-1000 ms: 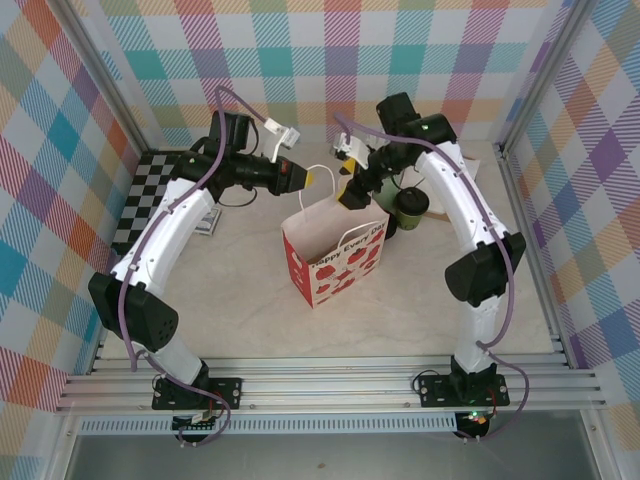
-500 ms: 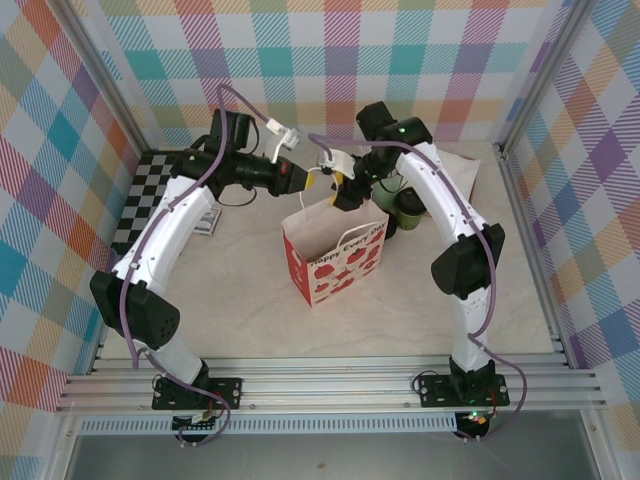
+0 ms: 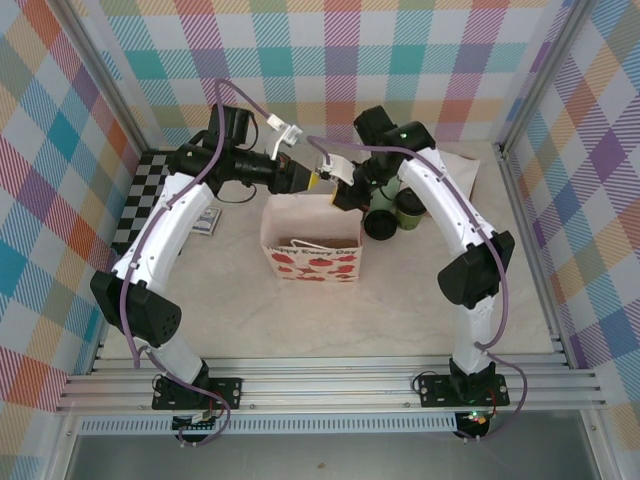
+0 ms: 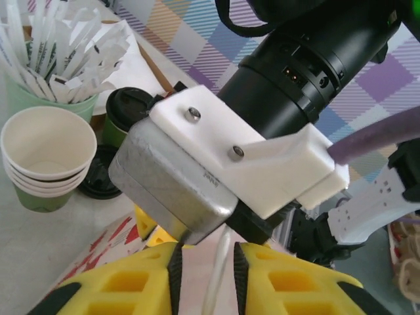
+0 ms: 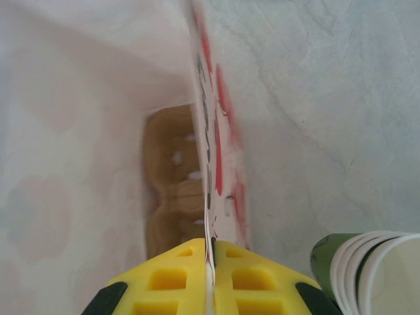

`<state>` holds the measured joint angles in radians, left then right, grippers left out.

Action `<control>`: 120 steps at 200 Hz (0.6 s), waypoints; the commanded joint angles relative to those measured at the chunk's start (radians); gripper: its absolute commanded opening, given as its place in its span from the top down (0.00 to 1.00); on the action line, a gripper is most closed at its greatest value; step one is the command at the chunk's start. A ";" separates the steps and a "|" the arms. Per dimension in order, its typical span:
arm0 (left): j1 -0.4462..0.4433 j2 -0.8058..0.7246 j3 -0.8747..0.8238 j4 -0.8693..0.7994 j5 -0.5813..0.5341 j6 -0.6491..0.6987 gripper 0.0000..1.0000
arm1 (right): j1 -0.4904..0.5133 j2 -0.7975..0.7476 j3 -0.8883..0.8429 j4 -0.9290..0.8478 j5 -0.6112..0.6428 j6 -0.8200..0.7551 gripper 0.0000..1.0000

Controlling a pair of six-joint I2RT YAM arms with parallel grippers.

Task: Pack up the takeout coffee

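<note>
The takeout coffee (image 4: pixel 126 110), a dark-green cup with a black lid, stands on the table just to the right of the right arm's wrist. The white paper bag (image 3: pixel 310 250) with red strawberries stands upright and open at mid-table. A brown cardboard carrier (image 5: pixel 172 190) lies at the bag's bottom. My right gripper (image 5: pixel 210 254) is shut on the bag's back rim (image 5: pixel 209 197), seen from above at the right gripper (image 3: pixel 343 197). My left gripper (image 4: pixel 205 266) is open at the rim's left, with the white handle (image 4: pixel 220 262) running loose between its pads; from above the left gripper (image 3: pixel 306 180) nearly meets the right one.
Stacked green cups with cream rims (image 4: pixel 46 157) and a pale mint cup of wrapped sticks (image 4: pixel 56 62) stand by the coffee. A loose black lid (image 4: pixel 100 180) lies beside them. A checkered mat (image 3: pixel 150 190) and a small packet (image 3: pixel 207 222) sit at the left.
The bag has swung round and its mouth now stands wide. My right gripper has closed on the rim. My left gripper has loosened from the handle.
</note>
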<state>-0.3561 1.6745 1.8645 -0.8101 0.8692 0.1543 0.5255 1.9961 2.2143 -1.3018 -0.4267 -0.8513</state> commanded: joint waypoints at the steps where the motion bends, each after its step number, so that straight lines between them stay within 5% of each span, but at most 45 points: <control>1: 0.008 -0.072 -0.028 0.056 -0.043 -0.018 0.32 | 0.016 -0.090 -0.080 0.085 -0.016 0.130 1.00; 27: 0.012 -0.148 -0.112 0.171 -0.247 -0.103 0.00 | 0.018 -0.127 -0.122 0.139 0.000 0.292 1.00; 73: 0.019 -0.217 -0.143 0.185 -0.854 -0.309 0.00 | 0.043 -0.161 -0.161 0.190 0.109 0.666 1.00; 120: 0.029 -0.235 -0.163 0.131 -1.098 -0.422 0.00 | 0.100 -0.246 -0.257 0.259 0.268 0.908 1.00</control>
<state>-0.3424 1.4635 1.7176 -0.6582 -0.0154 -0.1738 0.5983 1.8454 2.0171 -1.1271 -0.2726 -0.1677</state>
